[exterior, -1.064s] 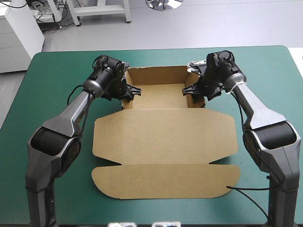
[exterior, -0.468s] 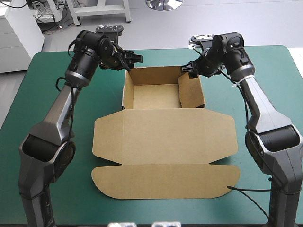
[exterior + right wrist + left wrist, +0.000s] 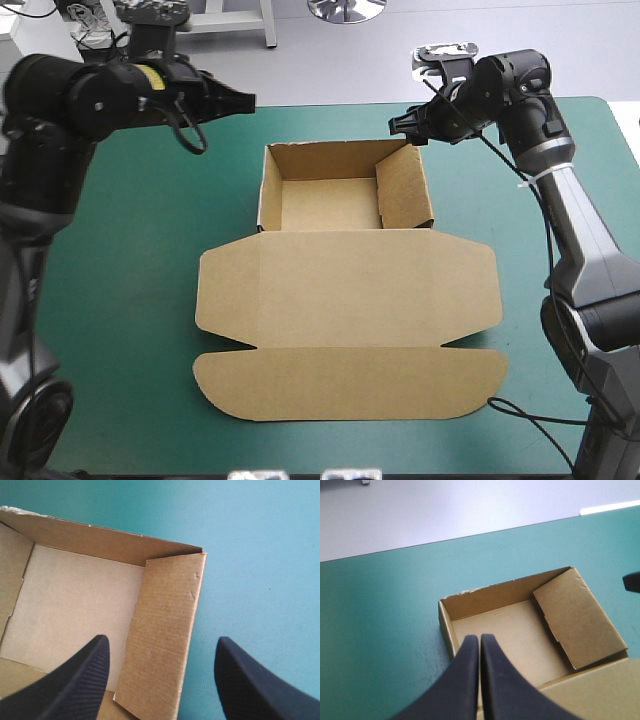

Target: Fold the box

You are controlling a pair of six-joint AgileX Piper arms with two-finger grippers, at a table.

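- High view: the brown box (image 3: 345, 290) lies in the middle of the teal-green cover (image 3: 110, 300). Its far part is an open tray with raised walls. Its lid (image 3: 350, 385) is spread flat toward the near edge of the table.
- High view: the tray's right side wall (image 3: 405, 190) leans inward over the floor instead of standing straight.
- High view: the left gripper (image 3: 245, 100) hangs in the air beyond the tray's far left corner, touching nothing. The right gripper (image 3: 402, 125) hovers just above the far right corner, apart from the board.
- Left wrist view: the left gripper (image 3: 480, 638) has its black fingers pressed together in one pointed arch, with nothing between them. The box (image 3: 515, 630) lies below and ahead of it, tray open, and the cover (image 3: 380, 630) is beside it.
- Right wrist view: the right gripper (image 3: 161, 641) has its fingers spread wide and holds nothing. The leaning right wall (image 3: 165, 630) of the box (image 3: 75, 605) lies under the gap. One finger is over the tray floor, the other over the bare cover (image 3: 260, 555).
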